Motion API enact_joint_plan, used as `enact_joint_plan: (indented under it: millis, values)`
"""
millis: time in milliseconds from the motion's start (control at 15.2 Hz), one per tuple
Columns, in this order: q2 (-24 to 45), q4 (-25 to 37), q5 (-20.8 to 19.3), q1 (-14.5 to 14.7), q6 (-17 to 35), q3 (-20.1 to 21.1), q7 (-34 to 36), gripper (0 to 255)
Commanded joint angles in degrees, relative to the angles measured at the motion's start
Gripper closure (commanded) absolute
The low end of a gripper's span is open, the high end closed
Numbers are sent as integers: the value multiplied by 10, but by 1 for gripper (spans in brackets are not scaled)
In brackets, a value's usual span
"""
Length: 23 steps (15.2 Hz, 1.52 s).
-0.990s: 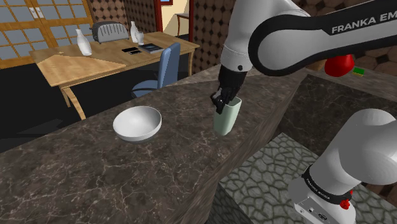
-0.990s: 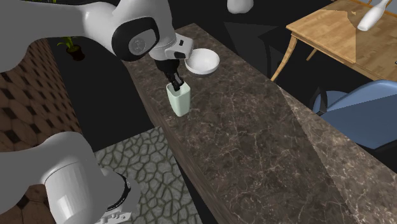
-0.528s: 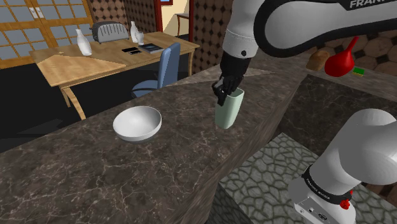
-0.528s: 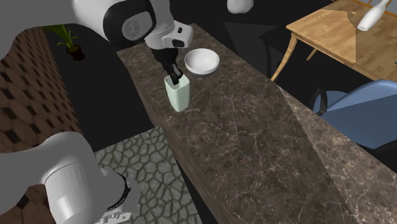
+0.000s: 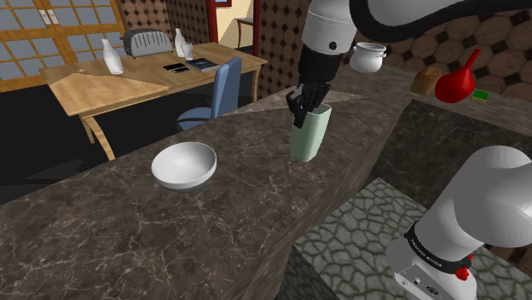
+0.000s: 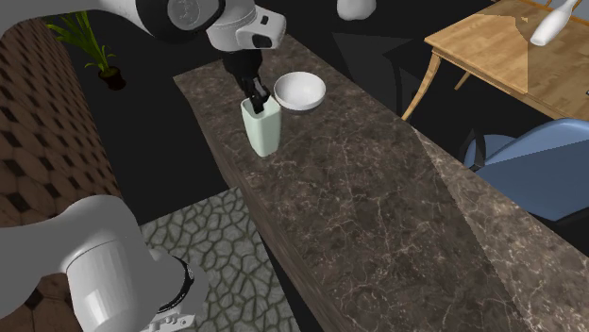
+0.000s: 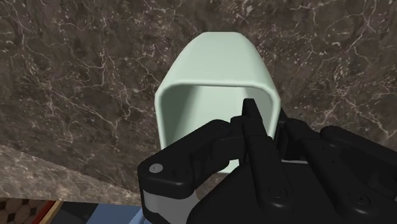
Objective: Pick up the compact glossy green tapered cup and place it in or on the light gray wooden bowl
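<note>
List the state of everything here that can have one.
cup: upright, clamped at its rim.
gripper: shut on the cup's wall, one finger inside the cup.
bowl: upright, empty, resting on the counter, apart from the cup.

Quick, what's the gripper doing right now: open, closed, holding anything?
Gripper: closed on the pale green cup, pinching its wall at the rim, one finger inside.
</note>
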Motion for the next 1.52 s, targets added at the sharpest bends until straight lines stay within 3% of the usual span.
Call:
enact_joint_plan:
  millis: [0, 462, 858, 1188, 1452]
  values:
    - [23, 24, -3, -3, -1, 8, 9, 255]
    - [183, 181, -41, -21, 2, 67, 77, 255]
    - [332, 345, -109, -19, -26, 112, 149, 255]
    - [473, 517, -186, 17, -80, 132, 206, 255]
    - [602, 703, -250, 79, -152, 130, 234, 255]
